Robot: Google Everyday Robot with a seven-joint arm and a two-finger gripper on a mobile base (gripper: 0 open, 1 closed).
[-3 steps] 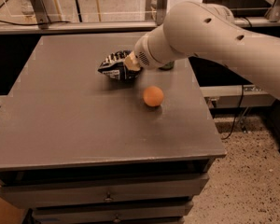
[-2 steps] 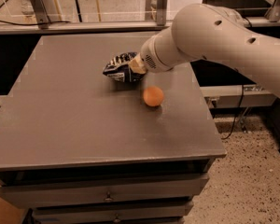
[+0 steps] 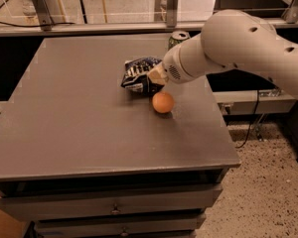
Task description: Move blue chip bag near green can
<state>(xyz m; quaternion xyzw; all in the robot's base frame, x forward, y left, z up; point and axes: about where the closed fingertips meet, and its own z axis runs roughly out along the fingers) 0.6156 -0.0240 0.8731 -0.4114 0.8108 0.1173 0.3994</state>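
Note:
The blue chip bag (image 3: 140, 73), dark navy with white lettering, is near the middle back of the grey table (image 3: 79, 128). My gripper (image 3: 157, 80) is at the bag's right edge and is shut on it; the wrist hides most of the fingers. The green can (image 3: 178, 37) stands upright at the table's back right, its top showing above my arm and its lower part hidden by it. The bag is a short way in front and to the left of the can.
An orange ball (image 3: 163, 102) lies on the table just in front of my gripper. My large white arm (image 3: 238, 48) reaches in from the right over the table's right edge. A metal rail (image 3: 114, 26) runs behind the table. Drawers (image 3: 114, 209) are below.
My gripper has moved to the right and slightly forward with the blue chip bag in it, closer to the green can. The can's top now shows above the arm. The ball has not moved.

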